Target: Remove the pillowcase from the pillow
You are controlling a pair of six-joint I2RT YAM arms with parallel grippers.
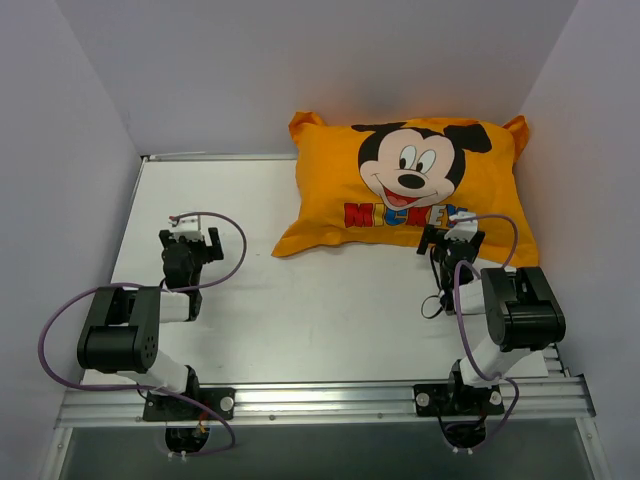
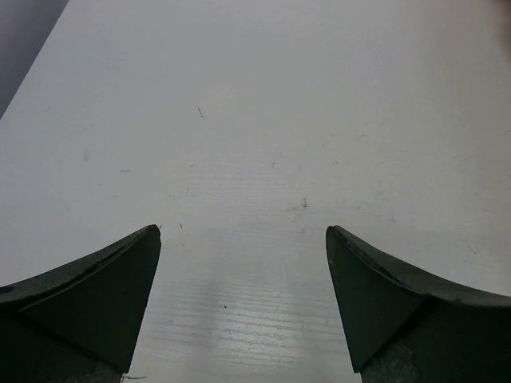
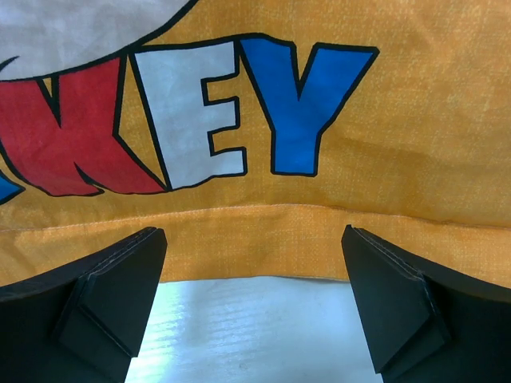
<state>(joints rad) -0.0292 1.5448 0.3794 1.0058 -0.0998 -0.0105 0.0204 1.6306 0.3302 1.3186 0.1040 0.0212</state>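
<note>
The orange-yellow pillowcase [image 1: 400, 185] with the Mickey Mouse face and "MICKEY" letters lies plump at the back right of the white table. It covers the pillow, which is hidden inside. My right gripper [image 1: 449, 241] is open at the pillowcase's near edge. In the right wrist view the hemmed edge [image 3: 255, 243] lies just ahead of the open right gripper [image 3: 254, 243], with the table showing between the jaws. My left gripper [image 1: 190, 240] is open and empty over bare table at the left; it also shows in the left wrist view [image 2: 243, 239].
The white table [image 1: 330, 310] has grey walls on the left, back and right. A metal rail [image 1: 320, 400] runs along the near edge, carrying both arm bases. Purple cables loop beside each arm.
</note>
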